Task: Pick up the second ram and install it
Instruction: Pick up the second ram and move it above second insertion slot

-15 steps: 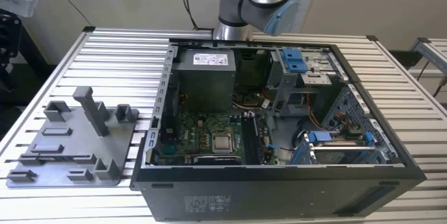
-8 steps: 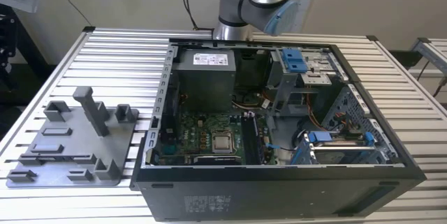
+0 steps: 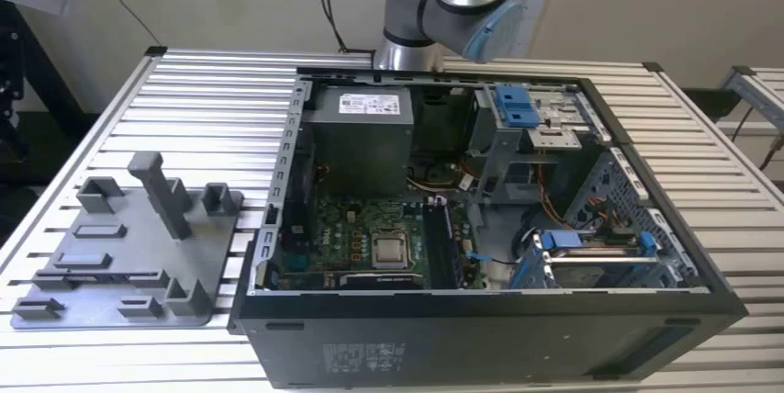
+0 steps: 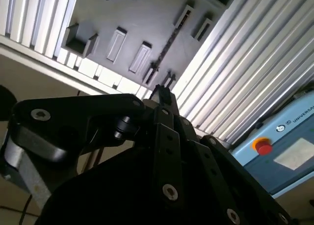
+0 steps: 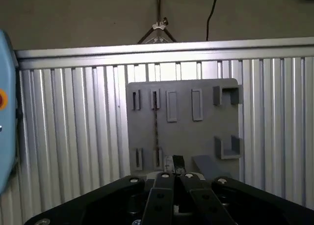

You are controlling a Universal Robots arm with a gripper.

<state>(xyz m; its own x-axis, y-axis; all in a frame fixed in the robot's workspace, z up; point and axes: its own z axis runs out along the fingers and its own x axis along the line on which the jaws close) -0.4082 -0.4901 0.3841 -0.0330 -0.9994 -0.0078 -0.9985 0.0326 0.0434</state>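
Gripper [image 5: 173,161] is hovering over tray [image 5: 206,137], jaws pressed together, w/ nothing between them.
Ram [image 5: 156,127] is standing edge-up in tray slots, its long axis running straight away from gripper tips, slightly beside their line. Blue box [image 4: 289,146] near tray is carrying print, not read here.

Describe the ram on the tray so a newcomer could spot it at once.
Find the grey tray on the slatted table. In the first wrist view, the ram is the thin dark strip spanning two of its slots; the matching slot pair beside it stands empty.
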